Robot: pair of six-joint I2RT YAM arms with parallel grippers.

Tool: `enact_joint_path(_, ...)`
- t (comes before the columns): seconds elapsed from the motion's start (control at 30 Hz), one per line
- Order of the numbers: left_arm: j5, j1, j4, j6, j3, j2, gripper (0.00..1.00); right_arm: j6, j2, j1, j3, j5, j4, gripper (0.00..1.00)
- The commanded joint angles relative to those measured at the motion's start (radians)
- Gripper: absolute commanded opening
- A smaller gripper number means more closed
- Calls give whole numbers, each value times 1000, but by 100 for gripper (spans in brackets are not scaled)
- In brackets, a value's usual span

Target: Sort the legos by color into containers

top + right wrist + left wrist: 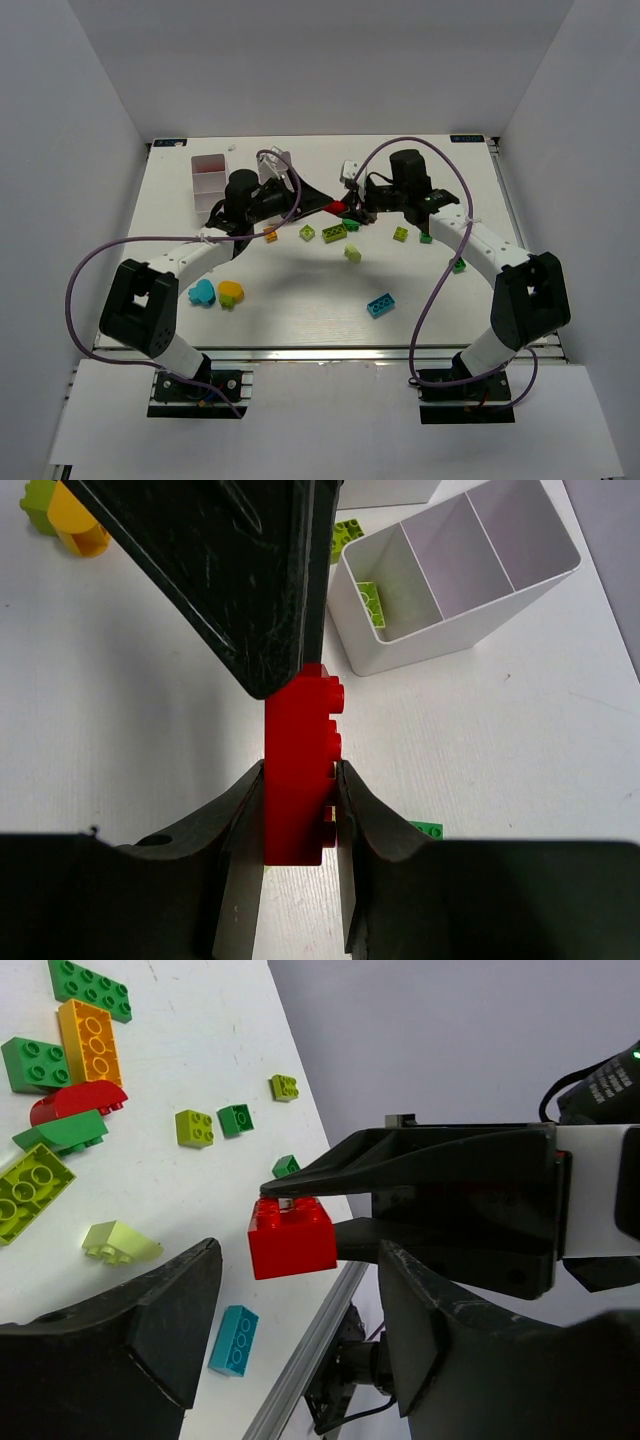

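Your right gripper [298, 790] is closed on the red brick [290, 1240], which is held up over the middle of the table [300, 300]. Your left gripper [300, 1250] stands open facing it and grips nothing, with one finger at the brick's end. Just beyond sits a white tray [420, 650] with a lime brick [370, 602] in its end compartment.

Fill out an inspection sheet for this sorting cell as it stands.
Surface: white tabletop, bricks scattered mid-table.
Job's things: red studded plastic brick in the right gripper; loose cyan brick, lime-yellow brick and orange brick among others; white three-compartment plastic tray holds one lime brick.
Clutter: nothing seen.
Grippers: right gripper shut on the red brick; left gripper open, facing it.
Cables: purple cable loops from each arm.
Surroundings: plain grey walls on three sides.
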Motion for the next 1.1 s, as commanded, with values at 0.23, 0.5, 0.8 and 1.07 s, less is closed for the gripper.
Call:
enact_joint_path(0.23, 28, -4, 2, 2, 27, 29, 62, 53, -24, 29, 19, -16, 77, 0)
enact_joint_path(0.5, -21, -2, -17, 25, 27, 7, 32, 73, -25, 33, 12, 7, 80, 43)
enact_joint_path(0.8, -195, 153, -294, 128, 50, -80, 1, 104, -60, 30, -52, 189, 154, 89)
enact_joint_path(1.07, -544, 320, -720, 275, 226, -139, 0, 81, -61, -17, -57, 159, 79, 58)
